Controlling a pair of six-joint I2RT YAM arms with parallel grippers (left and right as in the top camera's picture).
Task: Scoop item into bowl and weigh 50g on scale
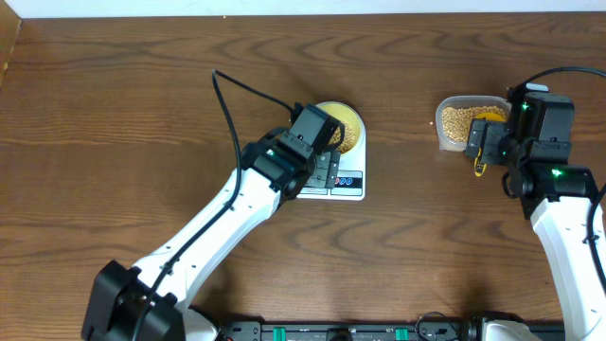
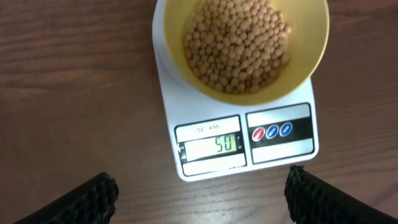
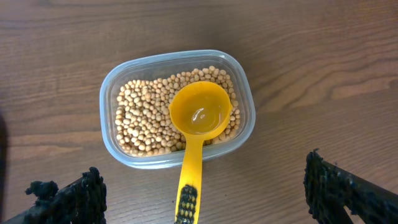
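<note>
The pale-yellow bowl (image 2: 245,43) holds a heap of tan beans (image 2: 236,43) and sits on the white scale (image 2: 245,134); its display (image 2: 211,147) reads 50. In the overhead view the bowl (image 1: 343,128) and scale (image 1: 348,180) lie partly under my left arm. My left gripper (image 2: 202,193) is open and empty, hovering above the scale. More beans (image 3: 146,121) fill the clear tub (image 3: 177,106). The yellow scoop (image 3: 198,124) rests empty in the tub, handle over the rim. My right gripper (image 3: 202,193) is open, its fingers wide on either side of the handle, not touching it.
The clear tub (image 1: 464,121) stands at the back right of the brown wooden table (image 1: 114,142), with my right arm beside it. A black cable (image 1: 227,99) runs over the table behind the left arm.
</note>
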